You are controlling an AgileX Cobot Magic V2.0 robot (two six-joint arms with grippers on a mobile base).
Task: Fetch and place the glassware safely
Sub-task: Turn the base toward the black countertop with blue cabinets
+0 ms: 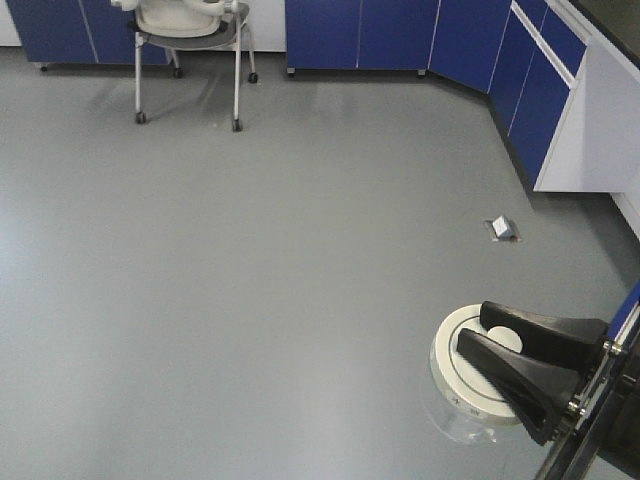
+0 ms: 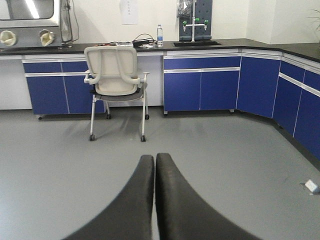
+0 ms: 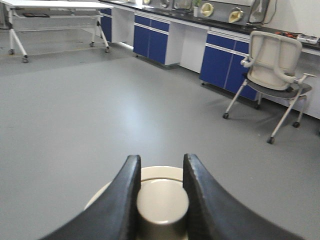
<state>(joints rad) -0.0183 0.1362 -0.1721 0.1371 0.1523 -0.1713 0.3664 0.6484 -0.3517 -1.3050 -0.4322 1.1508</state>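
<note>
Currently, glass jar [image 1: 455, 395]: hanging lid-up over the grey floor [image 1: 250, 300], resting on nothing.
Lid knob [image 3: 162, 202]: sitting squarely between the jaws of the right gripper [image 3: 161, 165], which is pinching it narrowly.
Axis: tilted, slanting down and away from that grip.
Left gripper [image 2: 154, 159]: pressing its fingers together, holding nothing, facing the chair [image 2: 116, 75].

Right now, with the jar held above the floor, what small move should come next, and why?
Probably no release yet: hold the jar steady in the right gripper and let the base roll toward the counter. The fingers clamp only the lid's knob, and only bare floor lies under it.
</note>
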